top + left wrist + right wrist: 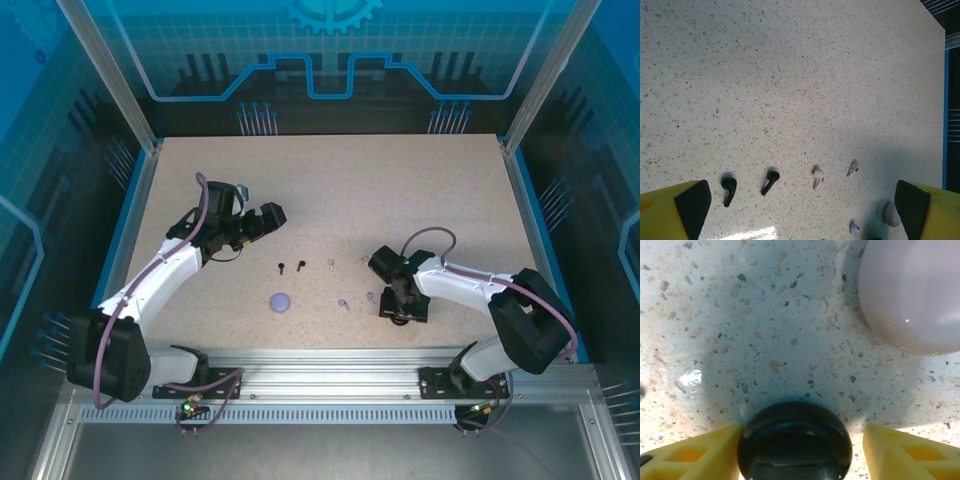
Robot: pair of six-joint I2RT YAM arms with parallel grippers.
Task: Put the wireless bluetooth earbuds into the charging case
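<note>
Speckled tabletop [765, 315], black case [794, 440] low between right gripper's [802, 434] yellow fingers [695, 455]

**Left arm** [165, 272]: extended up the left side of the table, the wrist turned rightward toward the centre. The left gripper [262, 220] is held clear above the surface. Its jaws are spread wide, and the yellow fingers [665, 212] with dark pads [692, 206] are seen at opposite lower corners of the wrist view.

**Right arm** [470, 285]: folded at the elbow near the right edge, the forearm directed leftward. The right gripper [403, 305] is pointed downward, close to the surface, with its jaws parted.
</note>
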